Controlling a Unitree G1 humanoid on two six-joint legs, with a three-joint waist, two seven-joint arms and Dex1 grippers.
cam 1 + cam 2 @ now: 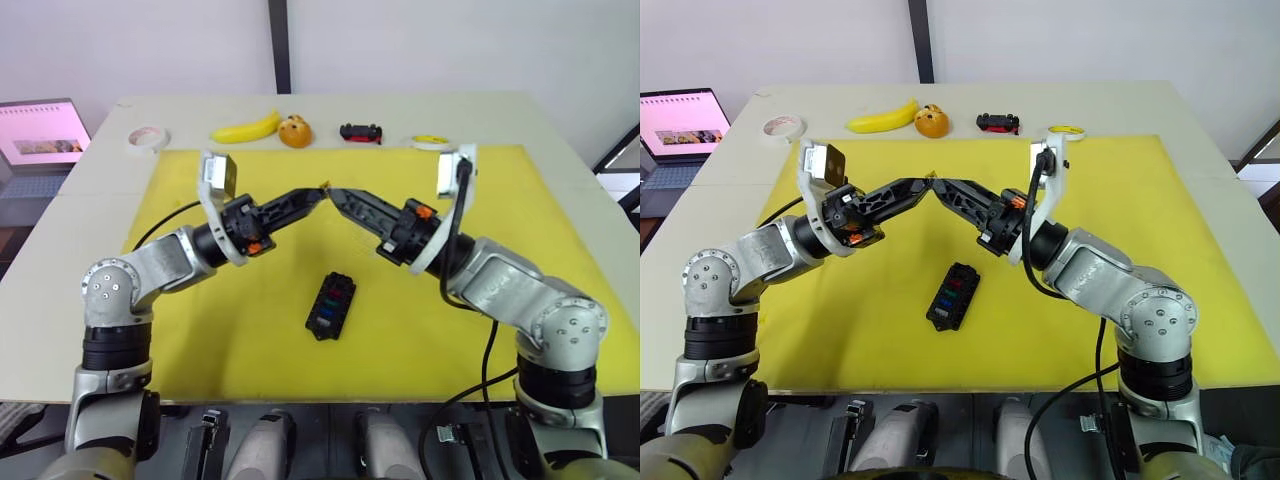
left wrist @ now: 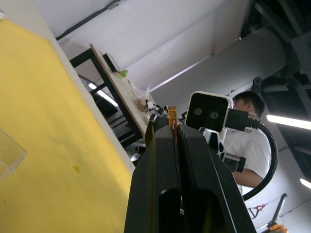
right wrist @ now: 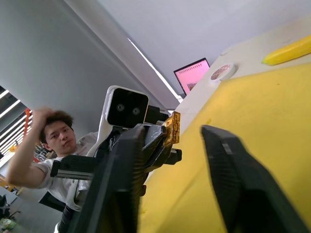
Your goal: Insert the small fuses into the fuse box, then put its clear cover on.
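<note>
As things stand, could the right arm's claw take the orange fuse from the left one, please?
Probably yes: the right claw is open and close to the orange fuse, which sticks out of the shut left claw, with nothing between them.

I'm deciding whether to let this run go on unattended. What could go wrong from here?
1. The left gripper pinches only the lower edge of the orange fuse, held high above the yellow mat; a bump from the open right gripper, whose tips are close by, could knock it loose.
2. If dropped, the tiny fuse could bounce away from the fuse box.
</note>
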